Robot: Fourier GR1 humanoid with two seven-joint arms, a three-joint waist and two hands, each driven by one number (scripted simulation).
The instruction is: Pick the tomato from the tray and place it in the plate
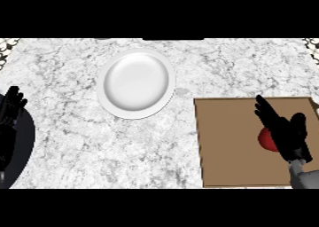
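Note:
A red tomato [266,140] lies on the brown tray [227,142] at the right of the counter, mostly hidden behind my right hand [286,133]. That hand hovers over the tomato with straight fingers pointing up and to the left, open. A white plate [137,83] sits on the marble counter up and to the left of the tray, with nothing on it. My left hand [8,113] rests open at the left edge, fingers up.
The grey marble counter [90,146] spreads between plate and tray. Patterned floor tiles [1,53] show at the far corners. A dark rounded shape [21,150] lies under the left arm.

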